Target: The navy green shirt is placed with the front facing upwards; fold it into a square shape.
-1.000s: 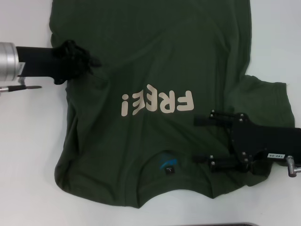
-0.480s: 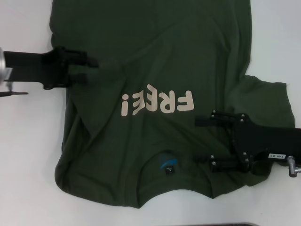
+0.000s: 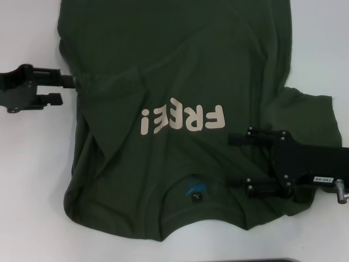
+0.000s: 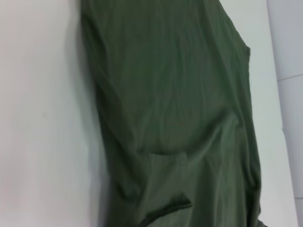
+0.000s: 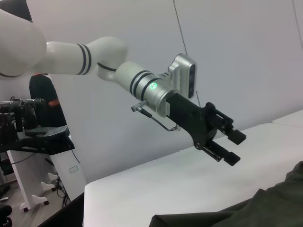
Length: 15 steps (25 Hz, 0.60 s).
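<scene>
We find the white table (image 3: 32, 180) carrying the navy green shirt (image 3: 180, 71), spread front up, its cream "FREE" lettering (image 3: 182, 119) near the middle and the collar (image 3: 192, 191) at the near edge. The shirt's left side is folded inward, leaving a straight folded edge; its right sleeve (image 3: 313, 117) lies flat and extended.

We note the left gripper (image 3: 64, 90) just beside that folded edge, above bare table, its fingers parted and empty; the far finger's tip reaches the cloth margin, though contact cannot be confirmed.

We note the right gripper (image 3: 233, 161) over the shirt's right shoulder area, between lettering and sleeve, fingers wide apart, nothing held. Whether it touches the fabric we cannot tell.
</scene>
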Each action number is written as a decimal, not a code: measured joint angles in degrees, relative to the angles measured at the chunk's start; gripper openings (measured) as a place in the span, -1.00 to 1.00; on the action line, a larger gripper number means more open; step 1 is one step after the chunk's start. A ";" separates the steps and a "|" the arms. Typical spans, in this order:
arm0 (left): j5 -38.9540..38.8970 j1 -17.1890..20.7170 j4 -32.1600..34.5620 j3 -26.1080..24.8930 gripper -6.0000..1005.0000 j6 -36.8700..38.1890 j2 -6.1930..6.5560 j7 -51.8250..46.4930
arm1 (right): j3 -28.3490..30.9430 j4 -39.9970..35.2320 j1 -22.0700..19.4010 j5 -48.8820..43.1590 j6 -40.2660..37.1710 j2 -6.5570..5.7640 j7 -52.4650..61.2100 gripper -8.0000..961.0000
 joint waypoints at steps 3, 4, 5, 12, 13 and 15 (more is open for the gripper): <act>0.00 0.37 -1.07 0.26 0.19 -0.09 -0.40 0.07 | 0.00 -0.44 -0.05 0.15 -0.15 -0.04 0.00 0.84; 0.04 0.34 -1.21 0.30 0.20 -0.28 -0.63 0.15 | 0.00 -0.52 -0.05 0.16 -0.23 -0.04 0.00 0.84; 0.11 0.21 -1.27 0.37 0.20 -0.46 -0.89 0.29 | 0.00 -0.53 -0.06 0.18 -0.24 -0.06 0.00 0.84; 0.70 -0.30 -1.32 4.29 0.20 -5.15 -2.93 2.35 | 0.40 -0.55 -0.04 0.29 0.05 -0.14 0.00 0.84; 0.71 -0.32 -1.39 5.17 0.20 -5.97 -2.92 2.17 | 0.59 -0.55 0.00 0.29 0.05 -0.15 0.00 0.84; 0.72 -0.42 -1.48 5.60 0.19 -6.90 -2.83 1.92 | 0.99 -0.55 0.17 0.29 0.06 -0.15 0.00 0.84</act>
